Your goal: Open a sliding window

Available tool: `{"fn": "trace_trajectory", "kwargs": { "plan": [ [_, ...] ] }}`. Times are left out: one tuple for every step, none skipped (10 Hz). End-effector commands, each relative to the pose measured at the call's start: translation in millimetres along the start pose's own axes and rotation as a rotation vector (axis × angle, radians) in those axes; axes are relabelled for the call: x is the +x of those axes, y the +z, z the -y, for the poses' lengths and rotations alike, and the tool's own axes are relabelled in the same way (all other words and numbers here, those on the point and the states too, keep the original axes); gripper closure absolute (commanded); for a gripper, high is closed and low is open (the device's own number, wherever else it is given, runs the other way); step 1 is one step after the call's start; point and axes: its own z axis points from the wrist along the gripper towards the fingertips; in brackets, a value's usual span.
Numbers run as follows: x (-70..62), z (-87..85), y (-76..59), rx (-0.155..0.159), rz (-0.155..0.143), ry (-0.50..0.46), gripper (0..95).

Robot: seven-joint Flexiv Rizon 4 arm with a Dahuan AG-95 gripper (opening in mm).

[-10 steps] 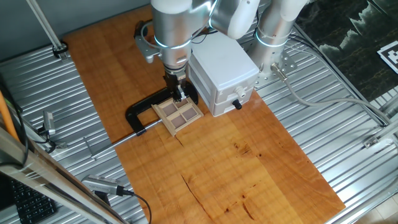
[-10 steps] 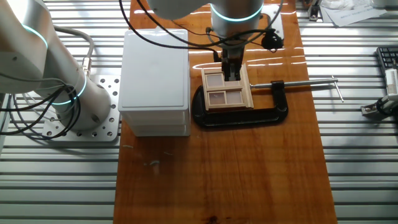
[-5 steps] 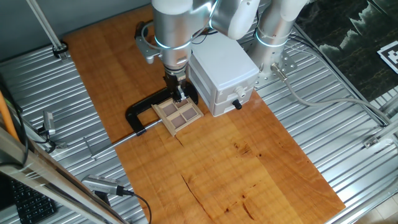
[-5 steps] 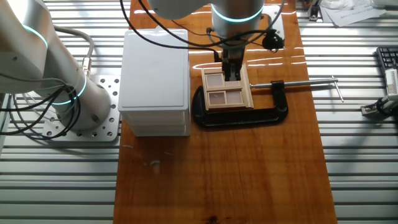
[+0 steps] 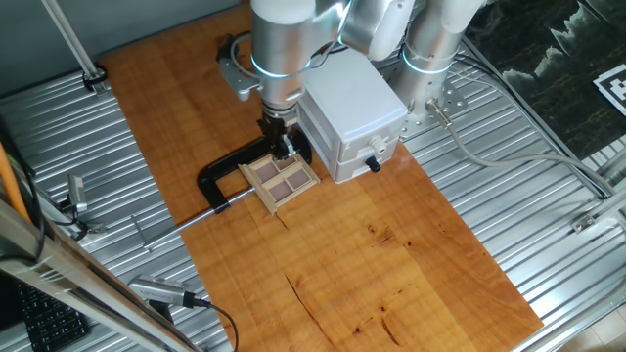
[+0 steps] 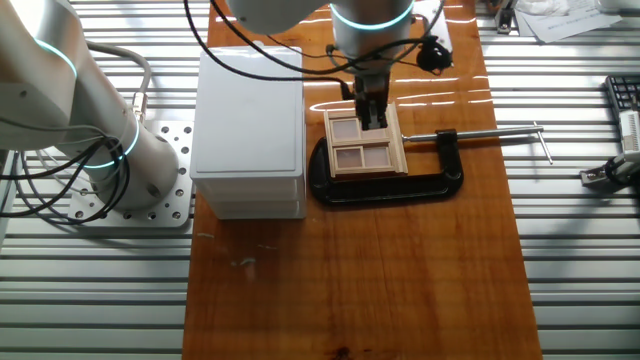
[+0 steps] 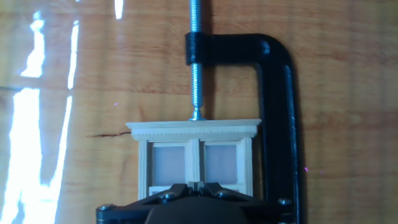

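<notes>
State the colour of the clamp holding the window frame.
Black C-clamp with a silver screw; clearest in the hand view.

Fingers pinched shut over window; C-clamp w/ screw touching frame.

Small light-wood sliding window — brownish panes — lying flat.

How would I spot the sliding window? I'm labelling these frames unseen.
Find the big white box on the wooden board. Beside it a black C-clamp grips the sliding window, with the end effector above. It is the small light-wood frame with brownish panes.
</notes>
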Motion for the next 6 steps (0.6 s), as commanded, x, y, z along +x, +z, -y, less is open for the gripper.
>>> {"fn": "trace_trajectory", "kwargs": {
  "plan": [
    [-1.1,-0.5,0.2,-0.04,-0.006,-0.026,95.0],
    [-1.1,-0.5,0.2,-0.041,-0.004,-0.023,95.0],
    [-1.1,-0.5,0.2,-0.023,0.009,-0.027,95.0],
    [-1.1,-0.5,0.2,-0.008,-0.007,-0.027,95.0],
    [-1.1,-0.5,0.2,-0.012,-0.006,-0.019,95.0],
    [-1.1,-0.5,0.2,-0.009,-0.006,-0.014,95.0]
  ]
}}
